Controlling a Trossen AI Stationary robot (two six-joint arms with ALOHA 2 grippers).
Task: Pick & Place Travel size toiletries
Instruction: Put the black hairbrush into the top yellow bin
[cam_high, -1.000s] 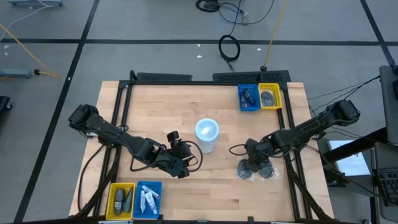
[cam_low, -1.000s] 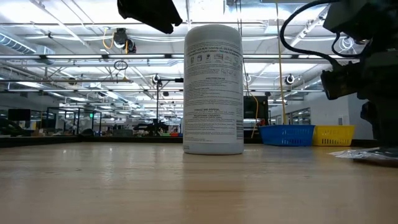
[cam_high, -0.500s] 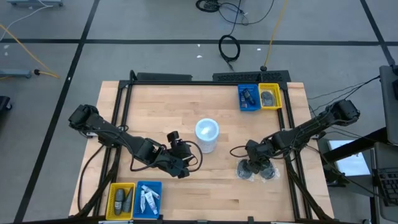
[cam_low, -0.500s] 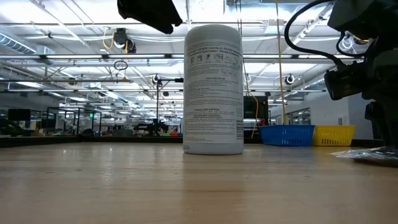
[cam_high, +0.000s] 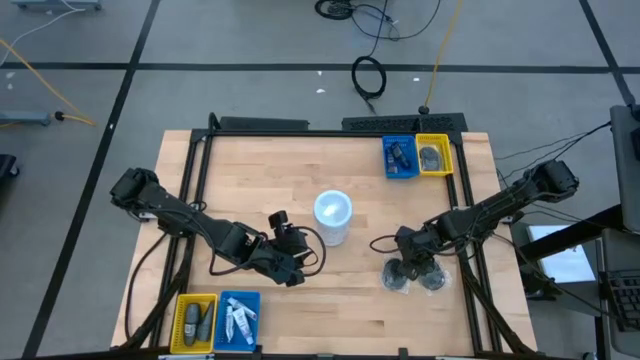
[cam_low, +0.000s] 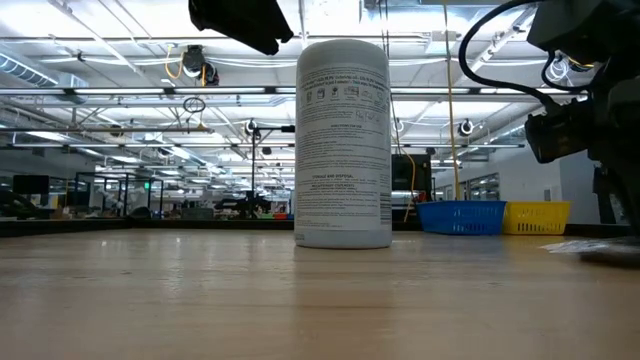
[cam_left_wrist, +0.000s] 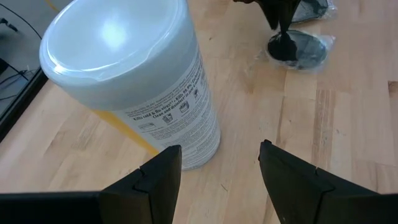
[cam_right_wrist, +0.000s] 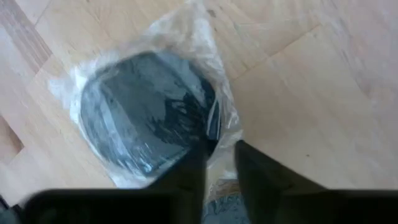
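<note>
Two dark round discs in clear wrappers lie flat on the table's near right part, one (cam_high: 395, 279) to the left of the other (cam_high: 434, 279). My right gripper (cam_high: 410, 268) points steeply down between them and is closing on the left disc (cam_right_wrist: 146, 118) at its wrapped edge. My left gripper (cam_left_wrist: 217, 163) hangs open above the table's middle, just short of the tall white cylinder (cam_left_wrist: 130, 81), and touches nothing. More small toiletries lie in the trays. My right gripper is closing to pinch the left disc's wrapped edge (cam_right_wrist: 216, 134), on the side toward the other disc, between its two fingers (cam_right_wrist: 186, 171). The fingers come from above, slanting in from the table's right. The disc lies flat on the table in its crinkled wrapper.
The white cylinder (cam_high: 333, 216) stands upright mid-table. A blue tray (cam_high: 400, 157) and a yellow tray (cam_high: 433, 155) sit at the far right. A yellow tray (cam_high: 195, 320) and a blue tray (cam_high: 238, 320) sit at the near left. Bare wood lies between them.
My right gripper has edged a little toward the table's near edge above the wrapped discs. The left arm and the cylinder have kept still.
</note>
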